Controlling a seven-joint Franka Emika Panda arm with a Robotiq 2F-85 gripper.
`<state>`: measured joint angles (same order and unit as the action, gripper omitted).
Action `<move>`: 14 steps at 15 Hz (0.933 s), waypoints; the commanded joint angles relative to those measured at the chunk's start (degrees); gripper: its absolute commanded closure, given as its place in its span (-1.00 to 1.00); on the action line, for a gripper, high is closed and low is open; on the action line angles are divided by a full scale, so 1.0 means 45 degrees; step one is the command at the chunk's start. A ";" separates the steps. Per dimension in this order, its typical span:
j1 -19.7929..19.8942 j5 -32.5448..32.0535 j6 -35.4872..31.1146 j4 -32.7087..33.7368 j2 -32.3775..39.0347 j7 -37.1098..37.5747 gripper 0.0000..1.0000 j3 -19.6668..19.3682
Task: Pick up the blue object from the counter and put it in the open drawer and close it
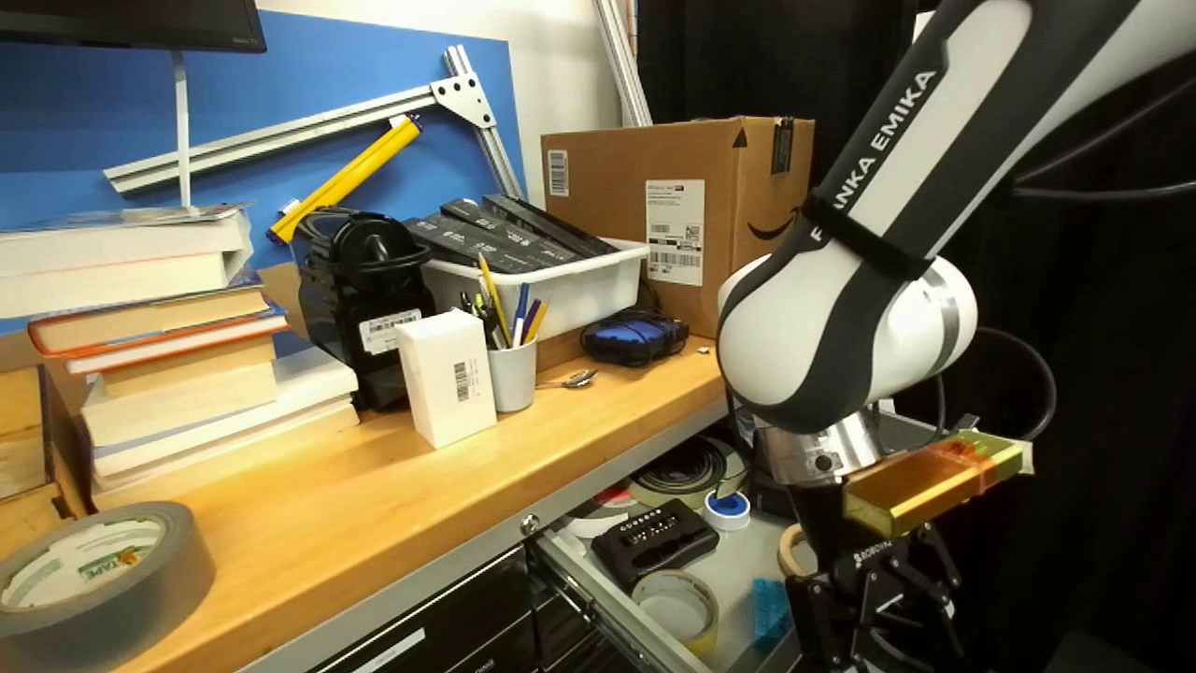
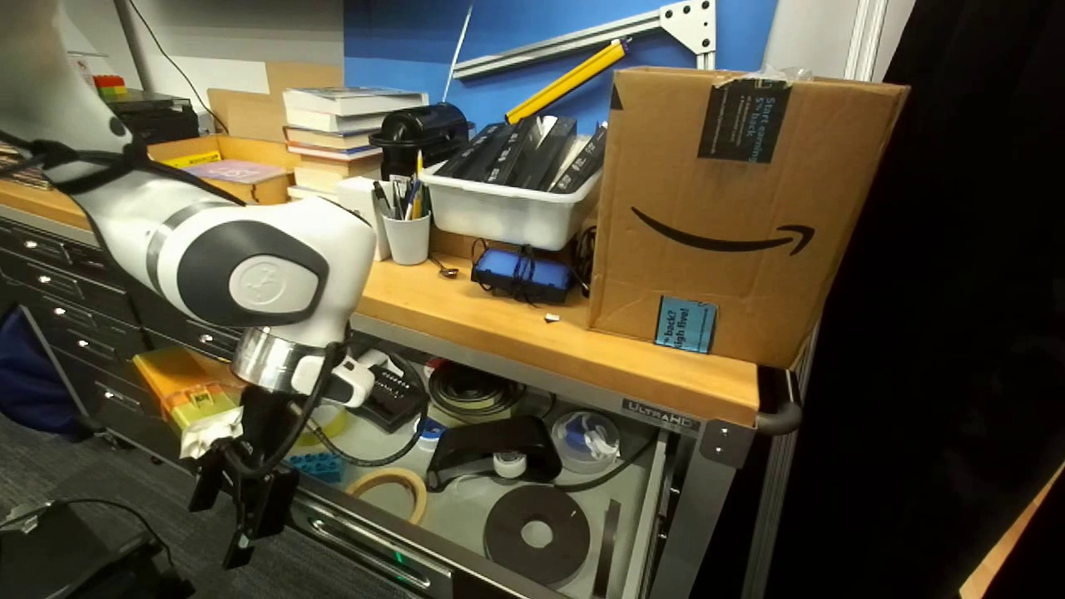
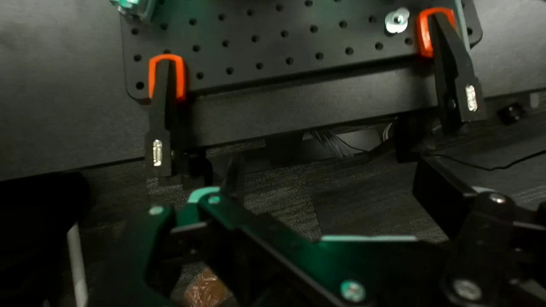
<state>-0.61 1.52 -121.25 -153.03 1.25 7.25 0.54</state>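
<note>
A blue object (image 1: 633,338) with a black cable wrapped round it lies on the wooden counter (image 1: 523,458), beside the cardboard box. It also shows in an exterior view (image 2: 521,274). The open drawer (image 2: 374,545) is pulled out below the counter; its side rail shows in an exterior view (image 1: 617,608). My gripper (image 2: 237,528) points down at the drawer's front edge, lower than the counter and apart from the blue object. In the wrist view the gripper (image 3: 337,187) is open, with only dark floor between its fingers. The blue object is out of the wrist view.
The drawer holds tape rolls (image 2: 537,532), a black dispenser (image 2: 495,449) and a turquoise block (image 2: 316,466). On the counter stand a cardboard box (image 2: 732,208), a white bin (image 2: 507,212), a pen cup (image 2: 408,239), a white box (image 1: 447,379) and books (image 1: 187,374).
</note>
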 commanded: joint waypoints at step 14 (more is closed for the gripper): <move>-0.2157 -0.5568 -0.5333 0.2925 0.1741 1.2418 -1.00 -0.0483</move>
<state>-5.70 -14.62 -144.44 -144.00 6.55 51.99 2.62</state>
